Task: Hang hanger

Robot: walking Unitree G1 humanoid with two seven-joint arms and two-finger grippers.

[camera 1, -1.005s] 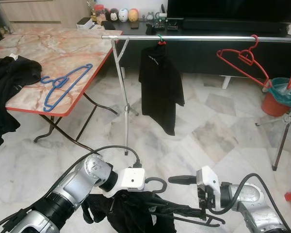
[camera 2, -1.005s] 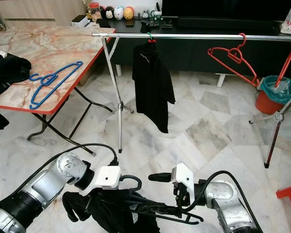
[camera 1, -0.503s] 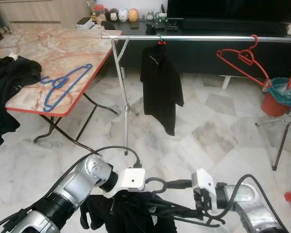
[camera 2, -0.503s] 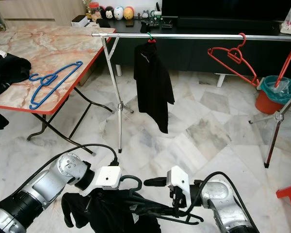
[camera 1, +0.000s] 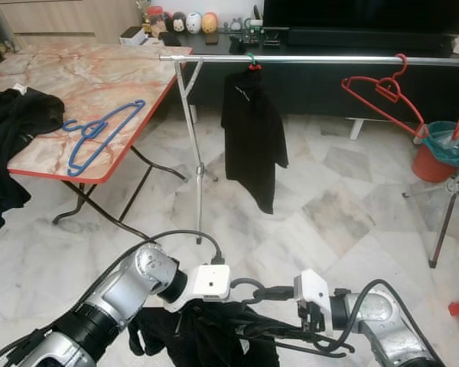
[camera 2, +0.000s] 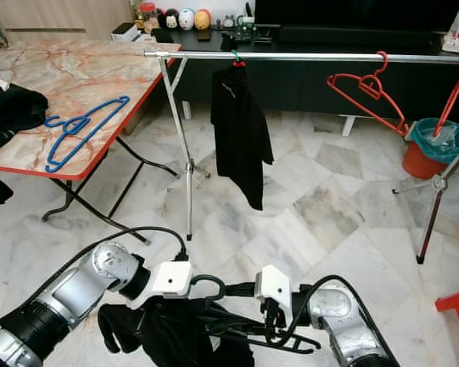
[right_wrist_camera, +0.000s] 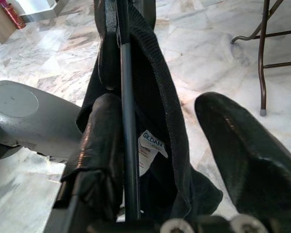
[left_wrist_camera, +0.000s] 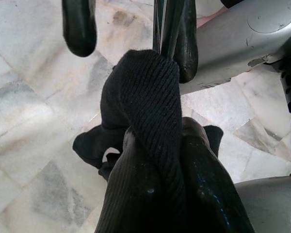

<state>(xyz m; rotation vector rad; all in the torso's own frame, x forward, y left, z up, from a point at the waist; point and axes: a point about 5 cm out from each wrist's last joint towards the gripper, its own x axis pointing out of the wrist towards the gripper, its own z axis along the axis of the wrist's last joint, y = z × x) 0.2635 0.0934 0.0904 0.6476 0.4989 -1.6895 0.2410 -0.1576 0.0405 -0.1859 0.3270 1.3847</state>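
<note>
Black garment on a dark wire hanger [camera 1: 249, 287], held low, well short of the silver clothes rail [camera 1: 314, 59].

The left gripper [camera 1: 233, 288] pinches the garment below that rail; the right gripper [right_wrist_camera: 169, 145], fingers spread, straddles the hanger's bar, seemingly steadying it for lifting.

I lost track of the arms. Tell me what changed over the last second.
The right pincer moved left toward the left pincer, closing in on the black hanger that carries the shirt. Its fingers stand apart around the hanger bar in the right wrist view. The left arm held its place. The rail, the hung shirt, the red hanger and the blue hanger did not move.
</note>
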